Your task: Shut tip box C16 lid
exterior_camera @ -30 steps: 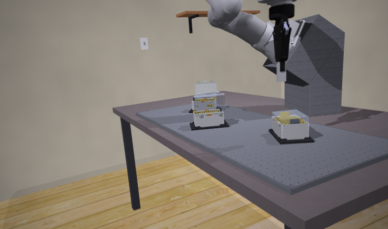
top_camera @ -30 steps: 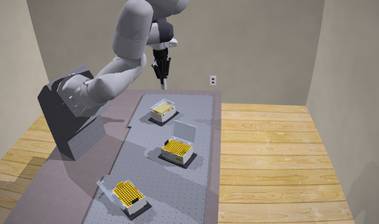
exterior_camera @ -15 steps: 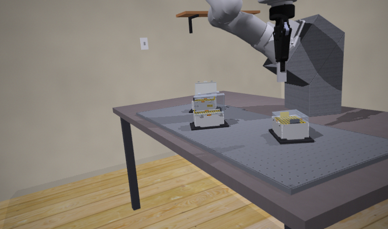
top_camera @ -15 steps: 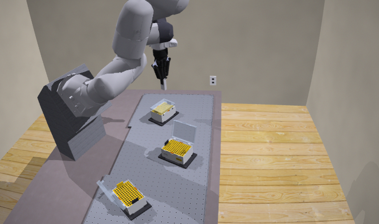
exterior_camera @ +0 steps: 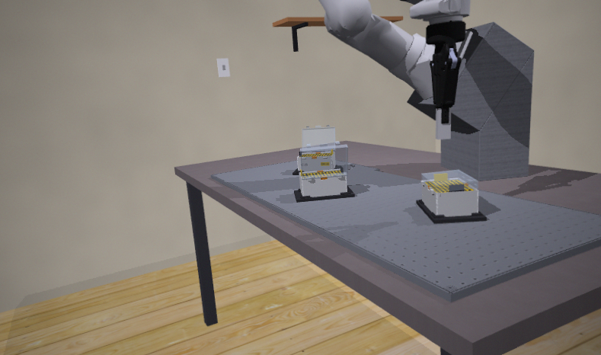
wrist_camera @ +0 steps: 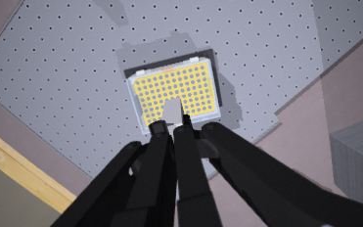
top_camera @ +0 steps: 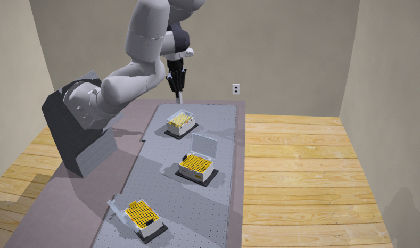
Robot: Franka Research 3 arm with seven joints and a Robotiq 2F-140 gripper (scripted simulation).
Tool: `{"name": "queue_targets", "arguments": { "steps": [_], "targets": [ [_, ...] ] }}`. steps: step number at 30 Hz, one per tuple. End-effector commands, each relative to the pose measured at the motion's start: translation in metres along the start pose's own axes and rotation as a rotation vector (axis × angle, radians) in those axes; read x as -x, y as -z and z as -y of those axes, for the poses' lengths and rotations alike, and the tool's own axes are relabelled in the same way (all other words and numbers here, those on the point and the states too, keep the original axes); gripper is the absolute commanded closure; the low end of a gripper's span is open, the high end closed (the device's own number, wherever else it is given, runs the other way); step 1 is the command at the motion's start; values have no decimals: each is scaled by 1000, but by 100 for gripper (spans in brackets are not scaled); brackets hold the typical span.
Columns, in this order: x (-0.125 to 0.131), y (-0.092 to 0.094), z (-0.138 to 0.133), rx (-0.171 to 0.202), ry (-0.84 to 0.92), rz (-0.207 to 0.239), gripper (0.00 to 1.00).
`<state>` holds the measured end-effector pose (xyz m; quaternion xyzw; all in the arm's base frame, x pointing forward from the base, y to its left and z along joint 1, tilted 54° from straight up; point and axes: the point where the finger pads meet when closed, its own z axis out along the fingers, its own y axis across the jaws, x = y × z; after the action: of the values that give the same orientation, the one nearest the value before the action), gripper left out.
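We look down from the top view. Nearest to us on the gray hole-dotted plate of the tabletop sits a tip box with its clear lid swung wide open to the side, so its yellow insert shows. A little farther back is the middle tip box, and its clear lid stands straight up at the back. Farthest from us is the third tip box; its clear lid lies low over the yellow insert, and we cannot tell if it is latched. Each box sits on a black holder plate. The stickers are too small for us to read, so we cannot tell which box is C16. High over the far box hangs our tool, well apart from it. Its fingers are pressed together with a white item between them. In the wrist view, the far box lies right under the fingertips.
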<state>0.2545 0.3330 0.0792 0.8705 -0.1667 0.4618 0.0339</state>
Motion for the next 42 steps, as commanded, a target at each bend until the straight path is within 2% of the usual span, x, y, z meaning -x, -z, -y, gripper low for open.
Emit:
{"name": "queue_targets", "arguments": {
  "steps": [1, 23, 42],
  "targets": [
    [9, -4, 4, -9, -20, 15, 100],
    [42, -46, 5, -9, -20, 15, 100],
    [42, -46, 5, -9, -20, 15, 100]
  ]
}}
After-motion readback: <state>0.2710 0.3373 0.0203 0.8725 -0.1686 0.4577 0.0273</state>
